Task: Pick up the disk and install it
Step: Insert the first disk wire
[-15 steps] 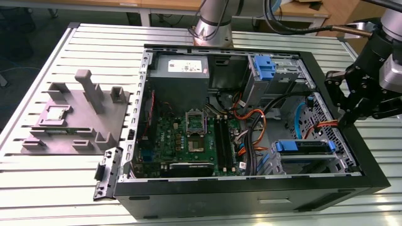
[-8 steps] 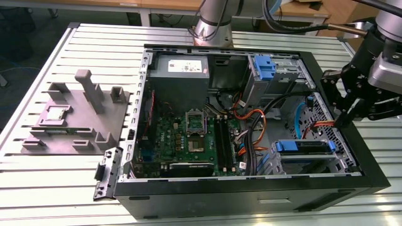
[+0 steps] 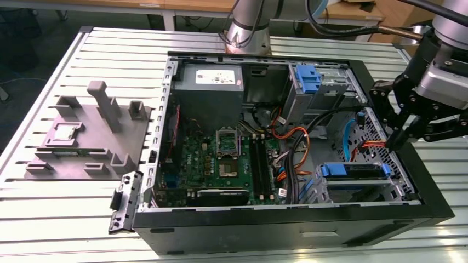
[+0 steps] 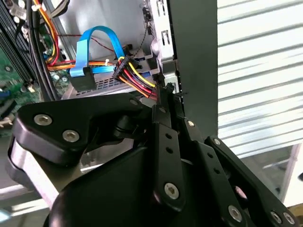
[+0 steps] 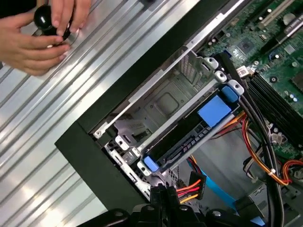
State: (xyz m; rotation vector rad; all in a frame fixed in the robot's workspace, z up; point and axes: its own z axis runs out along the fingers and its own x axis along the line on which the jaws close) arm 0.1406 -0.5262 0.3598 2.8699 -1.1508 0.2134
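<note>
Since the disk (image 3: 352, 171) lies flat in the case's (image 3: 292, 227) lower drive bay, lower right in the exterior view, its blue carrier ends are the parts exposed.

Handling (judgement): rigid, dense for its size, shock-sensitive, smooth metal faces. Best held across the carrier's long plastic edges, not the label.

Tool (image 3: 395, 143): fingers drawn narrow, coloured cables between them. It hangs at right-centre of the exterior view above the case's side wall, tips angled down at the coloured cable bundle (image 4: 135, 78).

A person's hands (image 5: 42, 33) hold a black knob (image 5: 46, 18) over the table (image 3: 58, 219).
</note>
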